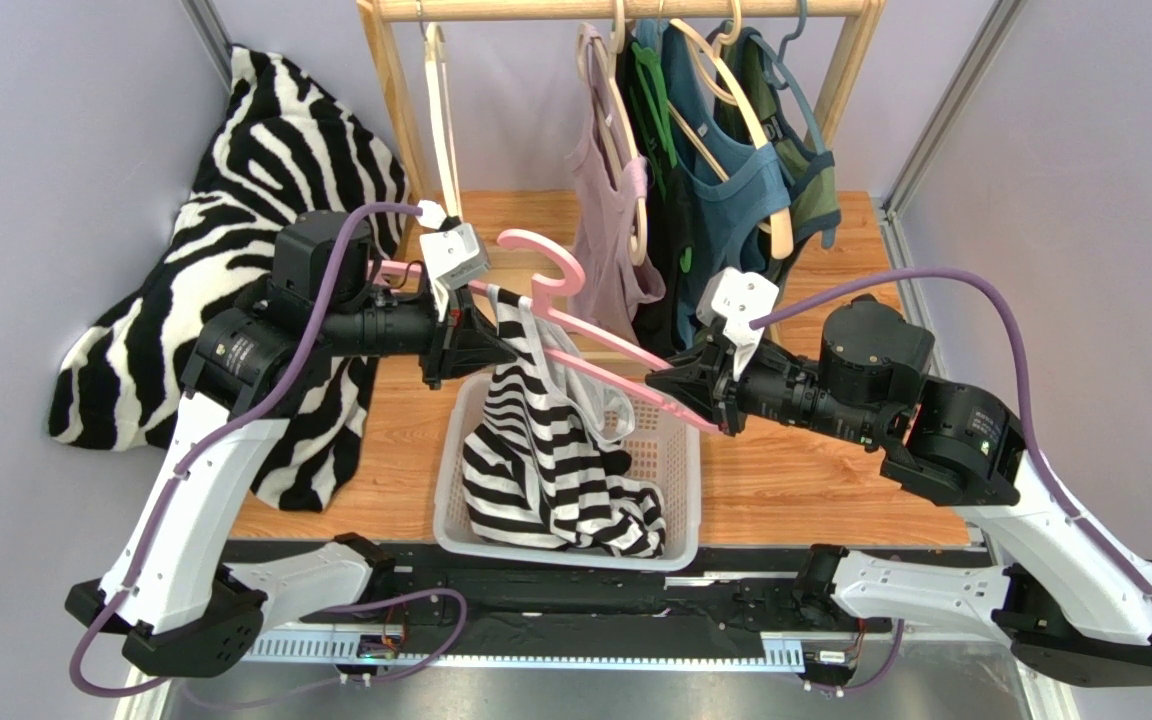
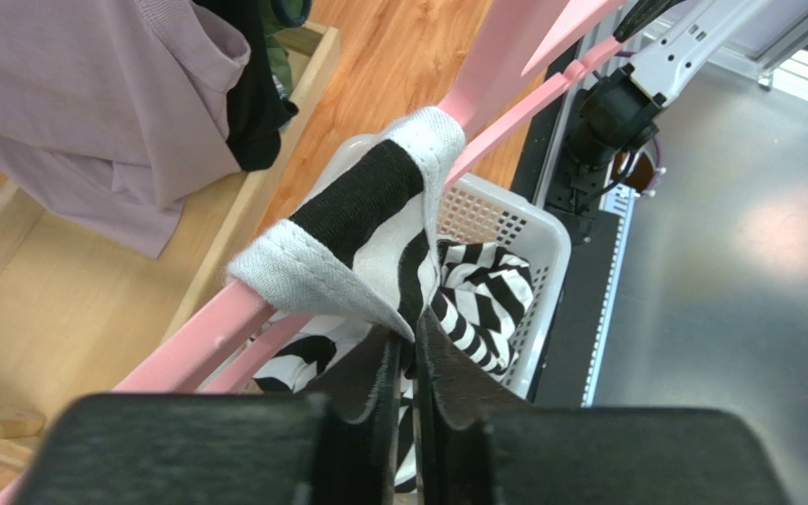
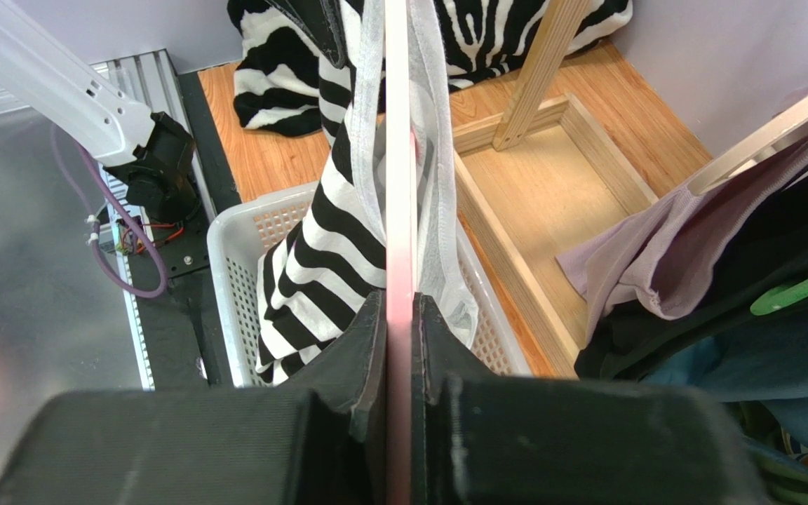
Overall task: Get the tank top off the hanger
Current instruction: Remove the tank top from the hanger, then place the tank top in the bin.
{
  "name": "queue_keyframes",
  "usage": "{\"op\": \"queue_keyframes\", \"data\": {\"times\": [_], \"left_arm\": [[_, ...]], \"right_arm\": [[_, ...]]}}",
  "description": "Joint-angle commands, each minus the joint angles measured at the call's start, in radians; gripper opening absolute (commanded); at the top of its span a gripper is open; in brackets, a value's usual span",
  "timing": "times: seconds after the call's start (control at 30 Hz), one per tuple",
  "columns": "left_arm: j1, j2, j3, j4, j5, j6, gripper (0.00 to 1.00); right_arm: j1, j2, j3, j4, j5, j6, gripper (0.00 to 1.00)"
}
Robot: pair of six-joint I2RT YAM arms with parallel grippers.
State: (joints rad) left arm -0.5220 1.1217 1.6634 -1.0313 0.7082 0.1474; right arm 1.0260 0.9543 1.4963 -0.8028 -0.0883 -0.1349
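A zebra-print blanket slumps against the wall at ten o'clock. At twelve o'clock a wooden rack carries a hanging lilac top, a black garment, a teal top and an olive one. A white plastic basket sits at the middle of the wooden board, toward six o'clock.

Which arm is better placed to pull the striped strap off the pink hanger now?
Left. The left fingers are shut on the tank top strap, which is looped over the pink hanger. The right fingers clamp the hanger itself, so they should just steady it.
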Motion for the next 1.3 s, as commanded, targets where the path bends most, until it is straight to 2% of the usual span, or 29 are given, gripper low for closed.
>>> {"op": "queue_keyframes", "data": {"times": [0.0,0.07,0.17,0.3,0.43,0.57,0.73,0.87,0.97,1.0,1.1,1.2,1.27], "left_arm": [[0.004,-0.017,0.029,0.016,0.039,0.029,0.06],[0.004,-0.026,0.045,0.008,0.027,0.037,0.0],[0.004,-0.046,0.085,-0.004,-0.015,0.046,0.0],[0.004,-0.045,0.191,-0.019,-0.139,0.075,0.0],[0.004,-0.016,0.303,-0.004,-0.275,0.086,0.0],[0.004,0.021,0.325,0.025,-0.377,0.072,0.0],[0.004,0.073,0.38,0.022,-0.317,0.054,0.0],[0.002,0.122,0.458,-0.001,-0.227,0.055,0.0],[0.001,0.144,0.49,-0.024,-0.08,0.04,0.0],[-0.003,0.144,0.478,-0.03,-0.003,0.038,0.0],[-0.029,0.127,0.408,-0.042,0.094,0.043,0.0],[-0.062,0.09,0.285,-0.067,0.109,0.086,0.0],[-0.102,0.069,0.204,-0.096,0.067,0.133,0.04]], "right_arm": [[-0.001,-0.023,0.012,0.086,0.001,0.011,0.0],[-0.001,-0.031,0.015,0.065,0.018,0.009,0.0],[0.0,-0.057,0.007,0.028,0.038,0.008,0.0],[-0.001,-0.115,-0.028,-0.027,0.056,0.023,0.0],[0.0,-0.19,-0.038,-0.14,0.038,0.066,0.0],[-0.001,-0.267,0.002,-0.266,0.001,0.093,0.0],[-0.001,-0.369,0.128,-0.418,0.031,0.121,0.0],[-0.001,-0.469,0.133,-0.403,0.166,0.127,0.0],[-0.001,-0.508,0.096,-0.339,0.263,0.129,0.0],[0.0,-0.506,0.088,-0.325,0.295,0.129,0.0],[0.0,-0.479,0.065,-0.286,0.326,0.11,0.0],[-0.001,-0.431,0.062,-0.265,0.331,0.086,0.0],[-0.001,-0.408,0.062,-0.247,0.334,0.075,0.0]]}}
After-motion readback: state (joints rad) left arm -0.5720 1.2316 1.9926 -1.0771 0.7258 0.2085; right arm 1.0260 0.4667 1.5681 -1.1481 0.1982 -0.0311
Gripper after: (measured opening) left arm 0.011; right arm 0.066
